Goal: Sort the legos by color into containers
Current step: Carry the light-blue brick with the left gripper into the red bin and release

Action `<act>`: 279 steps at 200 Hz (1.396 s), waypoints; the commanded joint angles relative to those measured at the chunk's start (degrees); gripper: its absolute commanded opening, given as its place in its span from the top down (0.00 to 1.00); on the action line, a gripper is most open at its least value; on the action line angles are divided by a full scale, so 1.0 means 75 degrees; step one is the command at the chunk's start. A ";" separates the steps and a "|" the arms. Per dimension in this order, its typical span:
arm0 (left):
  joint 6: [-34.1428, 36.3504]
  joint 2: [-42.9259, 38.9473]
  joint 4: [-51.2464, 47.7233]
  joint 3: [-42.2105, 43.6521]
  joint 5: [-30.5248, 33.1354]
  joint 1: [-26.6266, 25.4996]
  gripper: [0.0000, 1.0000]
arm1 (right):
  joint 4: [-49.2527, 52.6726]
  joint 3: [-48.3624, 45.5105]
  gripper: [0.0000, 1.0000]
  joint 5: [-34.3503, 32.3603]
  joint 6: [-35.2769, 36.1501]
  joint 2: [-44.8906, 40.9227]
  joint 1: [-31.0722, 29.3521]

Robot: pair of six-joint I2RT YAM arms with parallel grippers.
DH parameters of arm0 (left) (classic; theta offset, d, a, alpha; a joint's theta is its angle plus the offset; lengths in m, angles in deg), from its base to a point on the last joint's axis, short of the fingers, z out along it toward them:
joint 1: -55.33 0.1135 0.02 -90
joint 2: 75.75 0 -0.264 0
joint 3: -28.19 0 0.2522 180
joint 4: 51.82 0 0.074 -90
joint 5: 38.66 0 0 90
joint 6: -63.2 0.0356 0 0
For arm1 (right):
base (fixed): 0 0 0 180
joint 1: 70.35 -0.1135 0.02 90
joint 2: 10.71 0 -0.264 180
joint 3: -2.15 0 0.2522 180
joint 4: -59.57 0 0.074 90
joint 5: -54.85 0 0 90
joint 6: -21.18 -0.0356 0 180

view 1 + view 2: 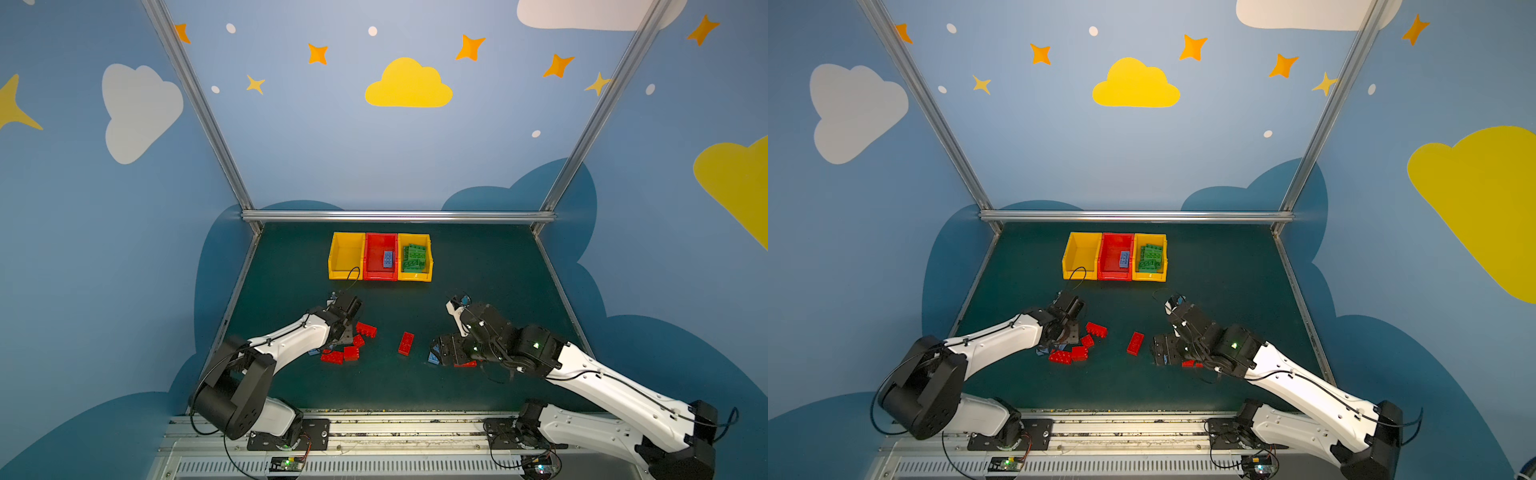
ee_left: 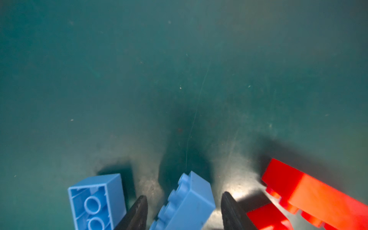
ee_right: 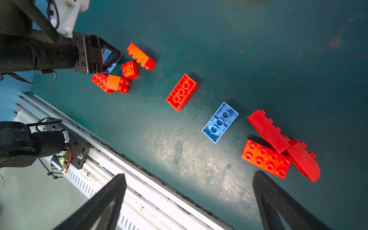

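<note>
The left claw (image 2: 184, 195) has its jaws apart around a light blue studded plastic brick (image 2: 191, 201) on the dark green desk (image 2: 179, 79). The right claw (image 3: 190, 173) is wide apart and holds nothing. Red plastic bricks (image 1: 351, 349) lie near; the joined yellow and red plastic bins (image 1: 380, 277) stand far.

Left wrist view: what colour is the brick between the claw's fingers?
The brick is light blue; the left wrist view shows it best.
</note>
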 commanded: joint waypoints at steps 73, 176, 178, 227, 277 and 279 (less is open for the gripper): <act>-0.0513 0.0947 -0.0310 -0.0619 -0.0444 0.0076 0.68 | 0.0326 0.0217 0.03 -0.0435 -0.0012 -0.0155 -0.0048; -0.0164 0.1372 -0.1197 -0.2023 0.0156 0.0089 0.86 | 0.0441 0.0270 0.03 -0.0769 0.0074 -0.0324 -0.0016; -0.0149 0.1390 -0.1222 -0.2081 0.0171 0.0093 0.86 | 0.0441 0.0276 0.03 -0.0772 0.0070 -0.0333 -0.0015; 0.0395 0.2292 -0.1792 -0.4365 0.0185 0.0103 0.86 | 0.0463 0.0361 0.03 -0.0803 0.0283 -0.0350 0.0243; 0.1184 0.4384 -0.2642 -0.8220 0.0112 0.0144 0.85 | 0.0445 0.0603 0.03 -0.0465 0.0648 -0.0116 0.0816; 0.1205 0.4492 -0.2665 -0.8385 0.0101 0.0154 0.85 | 0.0446 0.0617 0.03 -0.0458 0.0659 -0.0106 0.0843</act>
